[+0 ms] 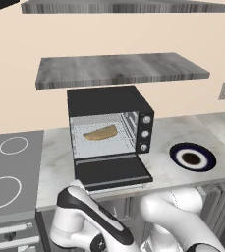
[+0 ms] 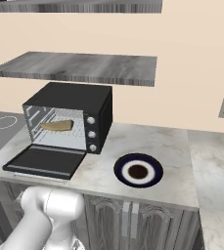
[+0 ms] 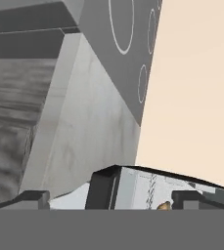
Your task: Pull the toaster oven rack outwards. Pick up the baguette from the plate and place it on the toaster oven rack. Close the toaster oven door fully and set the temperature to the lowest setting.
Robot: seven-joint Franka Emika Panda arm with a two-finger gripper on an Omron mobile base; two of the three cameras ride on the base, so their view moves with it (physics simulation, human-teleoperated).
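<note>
Your baguette is already lying on the rack inside the oven, its length running side to side. The door hangs open flat above your arm. Gripper jaws spread wide, holding nothing, so come up under that door's front edge.

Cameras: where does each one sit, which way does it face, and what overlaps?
Left base view: behind the arm on its left, looking forward and down at the toaster oven, its open toaster oven door and the plate; the white arm fills the bottom right.
Right base view: behind on the right, same counter; the arm rises bottom left.
Hand view: on the hand, rolled, facing the stovetop and the oven's corner; dark finger tips wide apart.
Shared: both base views show the baguette on the rack.
</note>
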